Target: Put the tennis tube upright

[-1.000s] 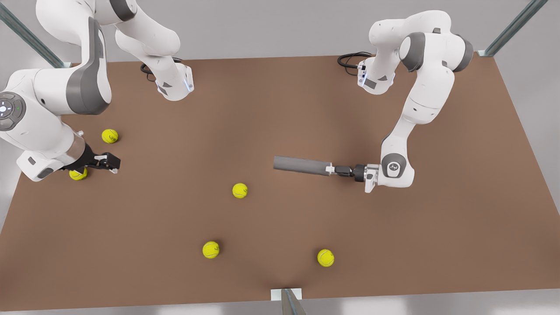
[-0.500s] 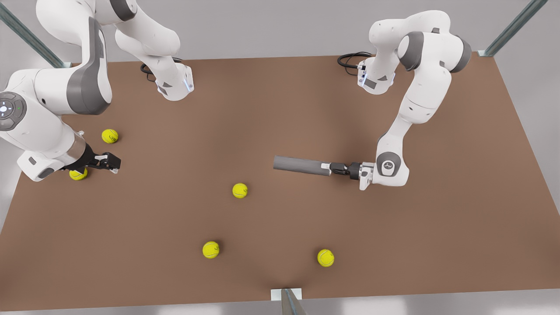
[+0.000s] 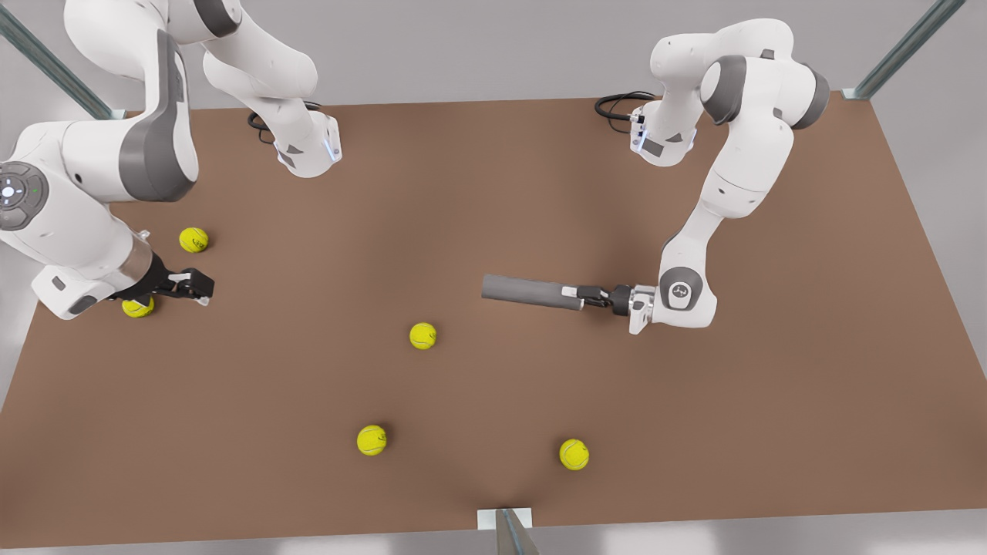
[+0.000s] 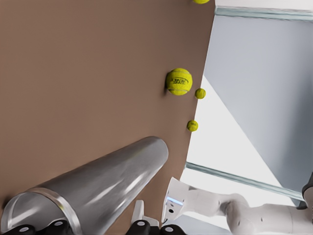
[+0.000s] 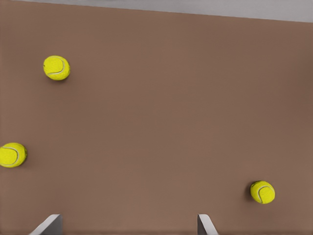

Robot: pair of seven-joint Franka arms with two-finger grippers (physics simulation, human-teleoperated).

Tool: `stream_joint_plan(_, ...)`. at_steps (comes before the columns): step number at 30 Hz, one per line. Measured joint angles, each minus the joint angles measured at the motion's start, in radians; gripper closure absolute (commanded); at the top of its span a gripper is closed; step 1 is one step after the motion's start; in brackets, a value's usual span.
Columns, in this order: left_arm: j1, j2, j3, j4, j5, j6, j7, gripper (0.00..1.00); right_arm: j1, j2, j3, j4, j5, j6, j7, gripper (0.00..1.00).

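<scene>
The tennis tube (image 3: 530,291) is a shiny grey cylinder lying flat on the brown table (image 3: 493,193), right of centre in the front view. In the left wrist view the tennis tube (image 4: 107,181) shows its shiny rim and hollow mouth very close to the camera. My left gripper (image 3: 577,294) sits low at that open end, reaching in from the front view's right and overlapping the rim. My right gripper (image 3: 202,287) waits near the table's edge on the front view's left. It is open, and in its own wrist view the right gripper (image 5: 127,225) has nothing in it.
Yellow tennis balls lie scattered: one (image 3: 137,307) beside the right wrist, one (image 3: 193,240) just behind it, one (image 3: 422,336) near the centre, and two near the front edge (image 3: 372,440) (image 3: 574,454). Both arm bases stand at the back edge.
The left gripper has slid toward the front view's left, closing onto the tube's open end. The tube lies where it was. The right arm has barely moved.
</scene>
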Motion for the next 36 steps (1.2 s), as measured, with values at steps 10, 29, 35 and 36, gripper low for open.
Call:
stream_joint_plan(10, 0.0, -0.013, -0.005, 0.0, 0.013, -0.005, 0.002, 0.5, -0.001, 0.0, 0.0, 0.001, 0.0, 0.001, 0.0, 0.0)
stream_joint_plan(29, -0.016, -0.066, -0.005, -0.002, 0.056, -0.025, -0.012, 0.6, -0.005, 0.0, -0.001, 0.002, -0.001, 0.0, 0.0, 0.0)
stream_joint_plan(35, -0.024, -0.076, -0.005, -0.002, 0.06, -0.031, -0.014, 0.6, -0.007, 0.0, -0.002, 0.003, 0.0, 0.001, 0.0, 0.0)
stream_joint_plan(36, -0.025, -0.077, -0.005, -0.002, 0.06, -0.032, -0.015, 0.6, -0.009, 0.0, -0.001, 0.003, 0.0, 0.001, 0.0, 0.0)
